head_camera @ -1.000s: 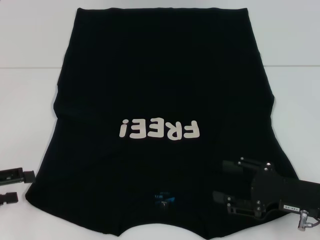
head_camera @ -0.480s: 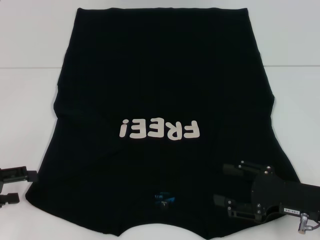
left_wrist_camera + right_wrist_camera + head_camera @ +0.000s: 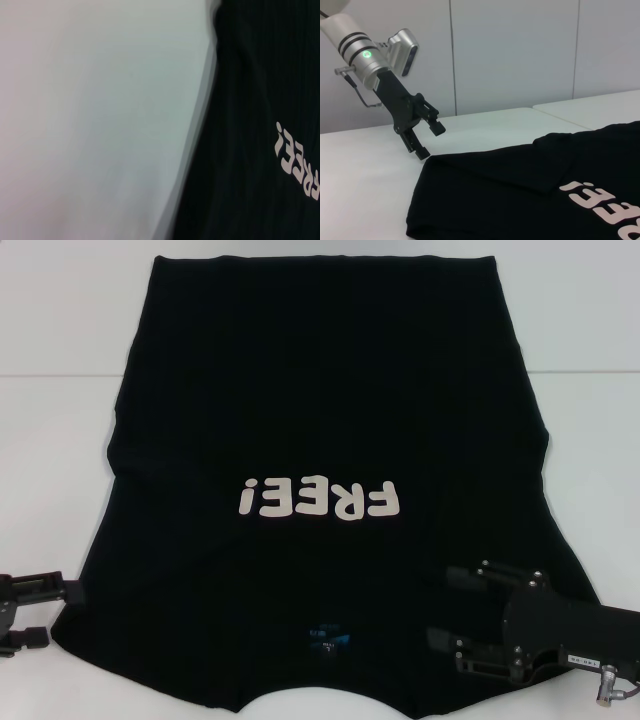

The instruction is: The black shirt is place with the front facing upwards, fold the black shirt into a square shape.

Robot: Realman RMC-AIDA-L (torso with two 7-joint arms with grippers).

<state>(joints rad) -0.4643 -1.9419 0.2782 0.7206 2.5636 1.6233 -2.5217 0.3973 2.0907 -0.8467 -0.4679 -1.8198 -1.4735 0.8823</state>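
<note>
A: The shirt [image 3: 320, 440] lies flat on the white table [image 3: 60, 440], front up. It fills the middle of the head view. Its collar end is near the robot, at 6 o'clock, and its hem is far, at 12 o'clock.

B: What is nearest?

A: The two grippers. The left gripper [image 3: 62, 612] is at 8 o'clock, just at the edge of the near left sleeve. Its two fingers stand apart, one above the other, so it is open. In the right wrist view the left gripper [image 3: 426, 140] hangs at the sleeve corner with fingers spread; I cannot tell if the lower finger touches the cloth.

B: And the right one?

A: The right gripper [image 3: 440, 605] is at 5 o'clock, over the near right shoulder of the shirt. Its fingers are also apart, with only flat cloth between them, so it is open too.

B: Farther out?

A: A small blue label [image 3: 328, 638] is at the collar. Beyond it, at the centre, the white letters "FREE!" [image 3: 320, 500] read upside down.
</note>
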